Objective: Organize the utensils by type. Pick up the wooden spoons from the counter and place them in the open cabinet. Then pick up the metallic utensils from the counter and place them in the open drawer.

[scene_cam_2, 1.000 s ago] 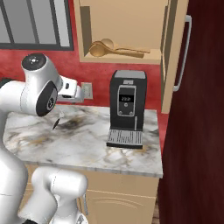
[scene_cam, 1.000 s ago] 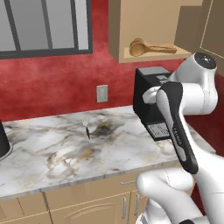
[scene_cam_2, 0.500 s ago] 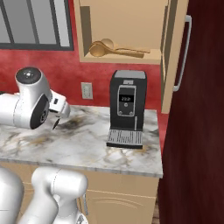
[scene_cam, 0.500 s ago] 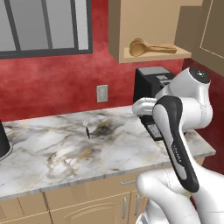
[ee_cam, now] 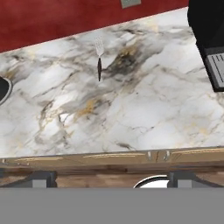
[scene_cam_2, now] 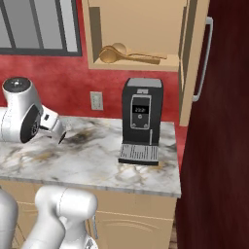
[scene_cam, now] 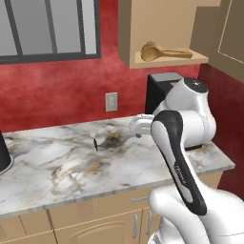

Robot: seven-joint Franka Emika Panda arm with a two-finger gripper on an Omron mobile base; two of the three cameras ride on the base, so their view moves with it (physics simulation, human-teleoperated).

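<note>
Two wooden spoons lie side by side on the shelf of the open cabinet. A small metal fork with a dark handle lies on the marble counter below the wall outlet. My gripper hovers above the counter to the right of the fork. It is open with nothing between its fingertips. The open drawer is out of view.
A black coffee machine stands on the counter's right end, close behind my arm. The cabinet door hangs open to the right. A dark round object sits at the counter's far left. Base cabinets run below.
My arm has swung down and to the left, from in front of the coffee machine to high over the counter. The spoons and the fork have not moved.
</note>
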